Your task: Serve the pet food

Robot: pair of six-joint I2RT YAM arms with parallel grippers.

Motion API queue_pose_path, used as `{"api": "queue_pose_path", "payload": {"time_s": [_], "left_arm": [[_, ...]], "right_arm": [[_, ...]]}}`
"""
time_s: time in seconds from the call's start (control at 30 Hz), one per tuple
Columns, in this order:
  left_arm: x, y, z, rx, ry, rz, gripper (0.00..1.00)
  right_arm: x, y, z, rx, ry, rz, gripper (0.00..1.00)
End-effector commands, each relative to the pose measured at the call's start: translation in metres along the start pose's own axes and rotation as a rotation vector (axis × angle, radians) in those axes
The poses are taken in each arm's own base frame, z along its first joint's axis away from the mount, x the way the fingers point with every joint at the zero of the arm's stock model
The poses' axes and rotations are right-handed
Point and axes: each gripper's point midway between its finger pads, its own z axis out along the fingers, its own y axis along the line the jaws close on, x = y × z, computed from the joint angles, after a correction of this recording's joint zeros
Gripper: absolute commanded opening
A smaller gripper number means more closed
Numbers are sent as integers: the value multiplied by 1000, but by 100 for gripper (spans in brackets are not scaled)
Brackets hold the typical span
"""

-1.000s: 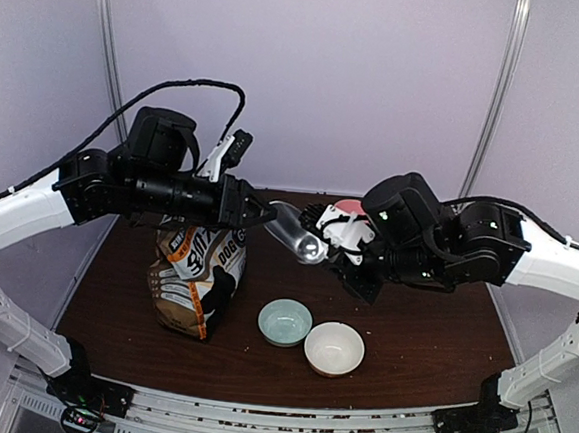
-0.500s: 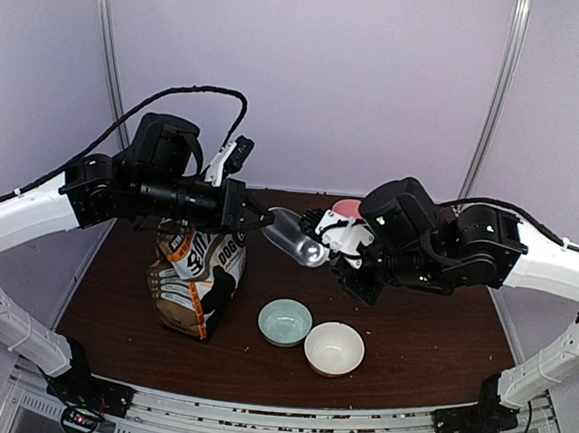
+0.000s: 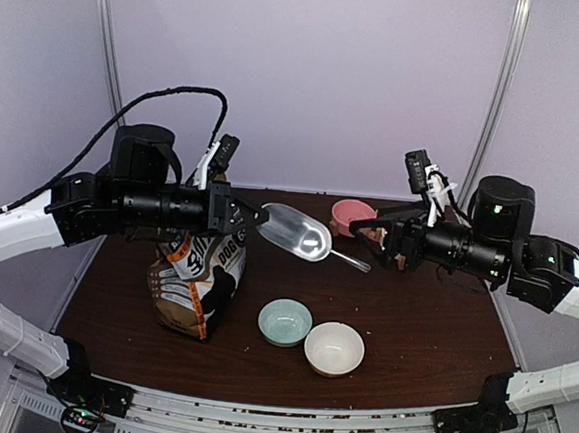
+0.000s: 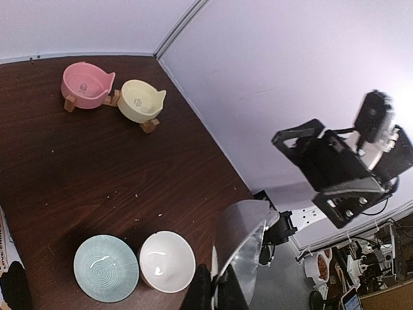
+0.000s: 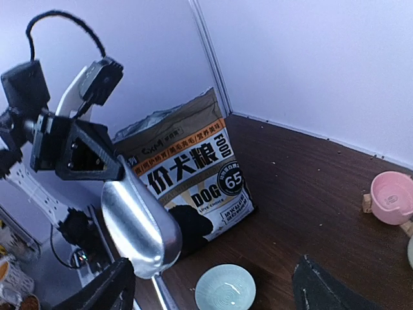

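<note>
A shiny metal scoop (image 3: 296, 232) hangs above the table's middle, and my left gripper (image 3: 256, 217) is shut on its open end. Its thin handle (image 3: 351, 262) points right, free. In the left wrist view the scoop (image 4: 244, 242) rises from my gripper (image 4: 219, 289) and its bowl looks empty. My right gripper (image 3: 389, 242) stands open, apart from the handle. Seen from the right wrist, the scoop (image 5: 139, 223) lies ahead of the open right gripper (image 5: 216, 287). The brown dog-food bag (image 3: 197, 269) stands below my left gripper. The pet food is out of view.
A teal bowl (image 3: 285, 322) and a white bowl (image 3: 334, 347) sit side by side near the front. A pink raised bowl (image 4: 86, 85) and a yellow one (image 4: 141, 101) stand at the back right. The bag (image 5: 187, 174) stands upright beyond the teal bowl (image 5: 226, 292).
My right gripper opened, let go of the scoop and drew back to the right. My left gripper shut on the scoop's end and now holds it alone.
</note>
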Motion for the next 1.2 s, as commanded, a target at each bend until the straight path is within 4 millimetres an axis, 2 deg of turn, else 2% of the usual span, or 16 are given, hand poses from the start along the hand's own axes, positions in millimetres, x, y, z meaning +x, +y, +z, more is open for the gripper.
{"api": "queue_pose_path", "payload": {"time_s": [0.0, 0.1, 0.2, 0.3, 0.43, 0.67, 1.0, 1.17], "left_arm": [[-26, -36, -16, 151, -111, 22, 0], [-28, -39, -21, 160, -128, 24, 0], [-30, -41, -25, 169, -143, 23, 0], [-28, -38, -25, 156, -134, 18, 0], [-28, -39, -25, 163, -139, 16, 0], [-30, -41, -25, 170, -143, 17, 0], [-27, -45, -22, 197, -127, 15, 0], [-25, -44, -20, 202, -122, 11, 0]], "right_arm": [[-14, 12, 0, -230, -130, 364, 84], [-14, 23, -2, -323, -148, 444, 83], [-17, 42, -7, -469, -159, 505, 76], [-23, 51, -15, -553, -186, 547, 74], [-18, 50, -12, -527, -145, 540, 72], [-17, 60, -8, -563, -109, 534, 58], [-16, 65, -2, -580, -96, 533, 58], [-17, 65, -2, -581, -100, 532, 54]]}}
